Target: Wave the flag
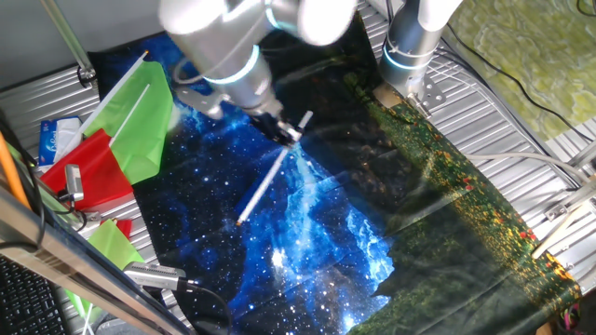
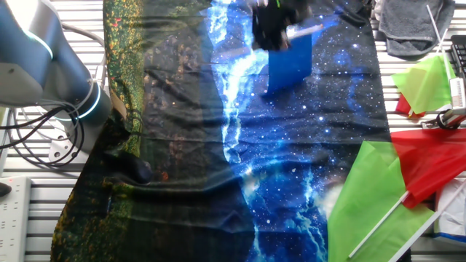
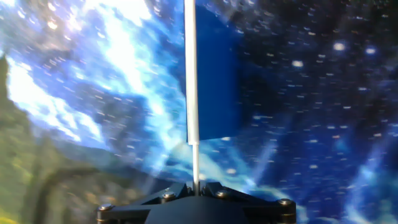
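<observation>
The flag (image 2: 290, 64) is a plain dark-blue rectangle on a thin white stick (image 1: 264, 182), and it is held above the star-print cloth. My gripper (image 1: 285, 132) is shut on the stick near one end. In the hand view the stick (image 3: 193, 93) runs straight up from between the jaws, and the blue cloth of the flag (image 3: 216, 81) hangs to its right. My gripper (image 3: 196, 185) clamps the stick's base there. In the other fixed view my gripper (image 2: 274, 30) is motion-blurred at the top, with the flag hanging just below it.
A galaxy-and-meadow print cloth (image 1: 307, 251) covers the table. A green flag (image 1: 140, 121) and a red flag (image 1: 93, 177) lie at its left edge, and they show as the green flag (image 2: 368, 196) and the red flag (image 2: 429, 164) at the lower right of the other fixed view. A second arm's base (image 1: 414, 46) stands at the back. A grey rag (image 2: 415, 29) lies by the corner.
</observation>
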Controlling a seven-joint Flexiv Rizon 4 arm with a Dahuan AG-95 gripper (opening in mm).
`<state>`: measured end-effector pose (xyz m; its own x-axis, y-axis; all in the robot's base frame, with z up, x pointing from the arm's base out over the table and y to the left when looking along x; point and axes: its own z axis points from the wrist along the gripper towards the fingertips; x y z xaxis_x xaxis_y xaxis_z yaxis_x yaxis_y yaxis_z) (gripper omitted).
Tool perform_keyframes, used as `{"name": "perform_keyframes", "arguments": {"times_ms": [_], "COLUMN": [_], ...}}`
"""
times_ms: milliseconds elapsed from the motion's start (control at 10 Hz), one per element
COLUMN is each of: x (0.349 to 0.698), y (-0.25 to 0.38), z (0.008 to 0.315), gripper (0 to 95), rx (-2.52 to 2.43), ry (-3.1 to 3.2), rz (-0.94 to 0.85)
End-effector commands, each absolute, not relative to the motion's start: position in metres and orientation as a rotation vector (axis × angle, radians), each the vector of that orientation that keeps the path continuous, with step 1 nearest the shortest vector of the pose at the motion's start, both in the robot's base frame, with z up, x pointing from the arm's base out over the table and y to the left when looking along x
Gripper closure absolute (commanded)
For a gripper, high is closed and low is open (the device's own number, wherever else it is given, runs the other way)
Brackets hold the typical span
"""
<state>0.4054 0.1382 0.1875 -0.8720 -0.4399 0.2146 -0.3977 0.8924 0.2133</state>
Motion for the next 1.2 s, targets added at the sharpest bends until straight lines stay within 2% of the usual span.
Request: {"name": "perform_keyframes", "arguments": {"times_ms": [100,300,1200], "x": [0.399,0.404,0.409], "y": [0.169,0.173,0.153], "z": [0.195,0.203,0.241], "gripper": [95.0,95.0,95.0], "rx": [0.429,0.216,0.314], "ry": [-2.822,-2.790,-2.852], "rz": [-0.326,-0.400,-0.191]}}
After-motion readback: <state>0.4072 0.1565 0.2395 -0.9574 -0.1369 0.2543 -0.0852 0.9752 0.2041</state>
